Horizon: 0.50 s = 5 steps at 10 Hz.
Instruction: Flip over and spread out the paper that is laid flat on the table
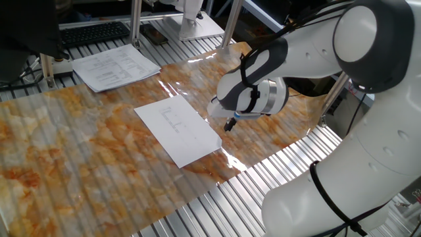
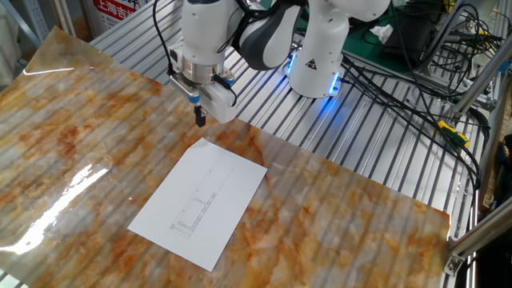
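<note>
The paper [image 1: 179, 130] [image 2: 199, 200], a white sheet with faint grey print facing up, lies flat on the table [image 1: 79, 158] [image 2: 344, 216] draped in orange-and-grey marbled plastic. My gripper [image 1: 229, 124] [image 2: 200, 119] hangs just above the plastic beside the sheet's far corner, apart from it. Its dark fingers look pressed together with nothing between them.
A stack of densely printed pages [image 1: 115, 67] lies at the back left beside a keyboard [image 1: 95, 32]. Bare metal slats [image 1: 263, 178] run along the plastic's near edge. The arm's base [image 2: 318, 48] and cables [image 2: 416, 96] stand behind the table.
</note>
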{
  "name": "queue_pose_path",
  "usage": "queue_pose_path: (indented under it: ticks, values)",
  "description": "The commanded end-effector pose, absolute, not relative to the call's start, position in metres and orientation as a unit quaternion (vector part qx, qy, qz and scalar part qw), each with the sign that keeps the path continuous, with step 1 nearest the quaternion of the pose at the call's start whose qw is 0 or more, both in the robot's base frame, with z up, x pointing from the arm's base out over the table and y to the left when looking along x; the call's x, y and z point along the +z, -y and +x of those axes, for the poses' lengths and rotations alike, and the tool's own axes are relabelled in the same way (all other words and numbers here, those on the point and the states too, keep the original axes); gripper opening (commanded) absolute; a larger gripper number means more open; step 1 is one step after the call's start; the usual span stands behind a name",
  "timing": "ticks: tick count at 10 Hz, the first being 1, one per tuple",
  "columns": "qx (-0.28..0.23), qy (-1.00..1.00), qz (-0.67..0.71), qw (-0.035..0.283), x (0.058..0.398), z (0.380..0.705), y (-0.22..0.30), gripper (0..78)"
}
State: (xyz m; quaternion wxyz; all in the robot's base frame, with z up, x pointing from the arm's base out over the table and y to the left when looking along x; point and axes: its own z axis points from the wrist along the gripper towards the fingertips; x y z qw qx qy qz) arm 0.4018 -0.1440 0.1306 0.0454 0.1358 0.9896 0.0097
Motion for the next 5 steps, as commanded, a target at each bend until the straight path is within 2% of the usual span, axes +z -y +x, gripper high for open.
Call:
queue_pose_path:
  ticks: [1, 5]
  values:
    - [0.015, -0.988, 0.146, 0.043, 0.1281, 0.4011, 0.1449, 0.0]
    - [0.046, -0.987, 0.15, 0.037, 0.1283, 0.4012, 0.1448, 0.0]
